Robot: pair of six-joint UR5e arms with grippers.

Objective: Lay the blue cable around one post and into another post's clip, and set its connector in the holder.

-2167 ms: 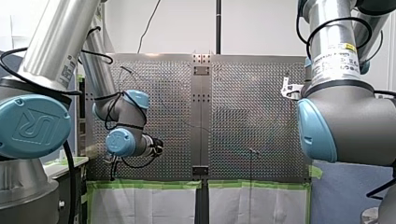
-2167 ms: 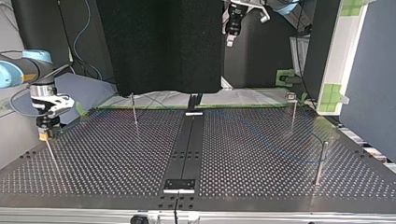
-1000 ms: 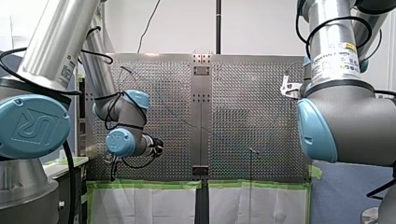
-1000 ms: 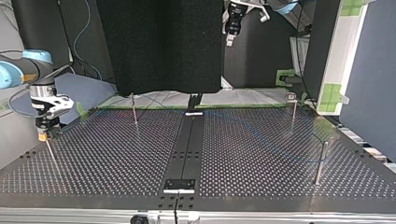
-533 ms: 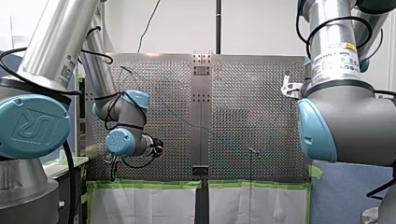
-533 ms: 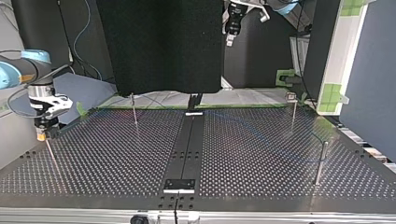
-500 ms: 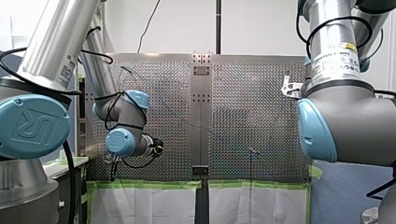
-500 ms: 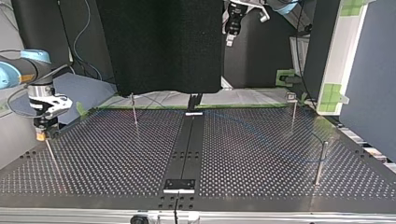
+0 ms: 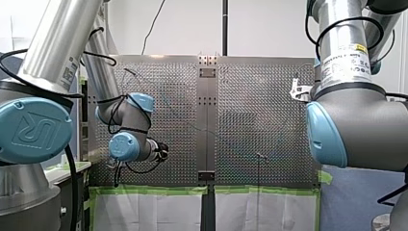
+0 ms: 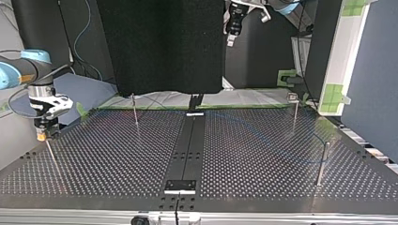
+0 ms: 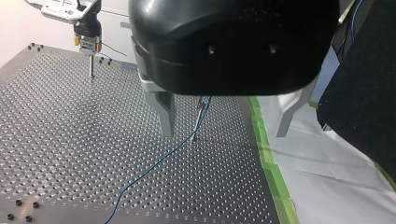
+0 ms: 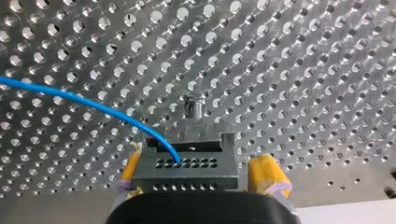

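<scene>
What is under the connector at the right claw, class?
Past the connector, the perforated table and the top of a post show, with the blue cable plugged into it. What sits directly beneath is hidden by the connector itself.

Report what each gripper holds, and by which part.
My left gripper is open and holds nothing. My right gripper straddles the connector at its two ends; whether it actually grips it cannot be told.

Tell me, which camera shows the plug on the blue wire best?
The right wrist view: the plug shows close up, the blue wire entering one hole. The top and left wrist views show only a far speck at my right tool; the front view does not show it.
</scene>
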